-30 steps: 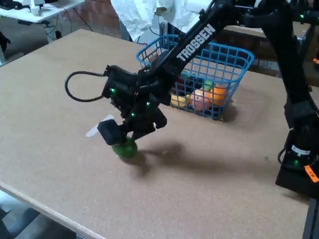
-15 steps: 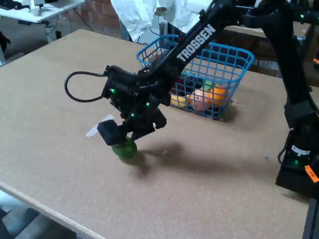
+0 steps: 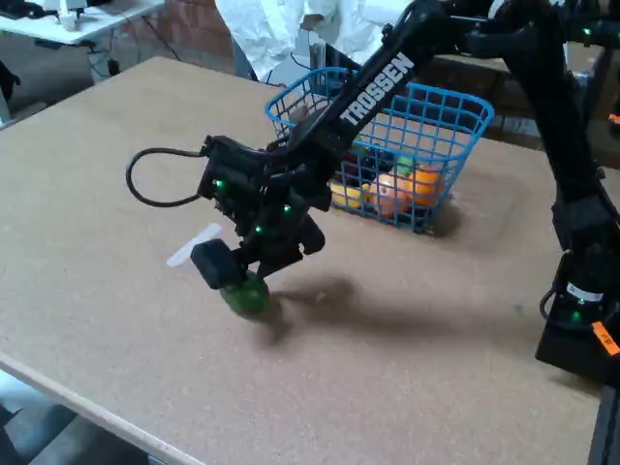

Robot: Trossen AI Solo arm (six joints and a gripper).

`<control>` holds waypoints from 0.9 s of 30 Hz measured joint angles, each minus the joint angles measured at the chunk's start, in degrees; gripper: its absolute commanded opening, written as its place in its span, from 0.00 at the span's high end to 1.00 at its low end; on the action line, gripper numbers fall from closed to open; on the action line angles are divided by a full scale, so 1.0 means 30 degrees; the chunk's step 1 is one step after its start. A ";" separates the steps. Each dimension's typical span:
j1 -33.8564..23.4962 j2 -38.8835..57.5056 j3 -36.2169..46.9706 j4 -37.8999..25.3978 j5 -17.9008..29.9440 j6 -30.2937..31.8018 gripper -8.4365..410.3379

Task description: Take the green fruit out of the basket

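The green fruit (image 3: 248, 294) is a dark glossy oval held low over the brown table (image 3: 116, 184), left of and in front of the basket. My gripper (image 3: 236, 279) is shut on the green fruit, its black fingers on either side. Whether the fruit touches the table cannot be told. The blue wire basket (image 3: 441, 124) stands behind, partly hidden by my arm. It holds an orange fruit (image 3: 422, 182), a peach-coloured fruit (image 3: 389, 194) and a yellow one (image 3: 346, 197).
A white strip (image 3: 192, 243) lies on the table just left of the gripper. The arm's black base (image 3: 581, 329) stands at the right edge. The table's front edge (image 3: 87, 399) runs well in front of the fruit. White cloth (image 3: 271, 29) hangs behind the basket.
The gripper with the green fruit has dropped slightly. The basket and its fruit have not moved.
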 measured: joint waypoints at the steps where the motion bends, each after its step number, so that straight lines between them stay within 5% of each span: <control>1: 0.0007 0.0000 0.0000 0.0080 0.0007 -0.0007 0.49; 9: 0.0015 0.0036 0.0000 0.0109 0.0007 -0.0007 0.48; 27: 0.0036 0.0029 0.0000 0.0423 0.0044 -0.0015 0.23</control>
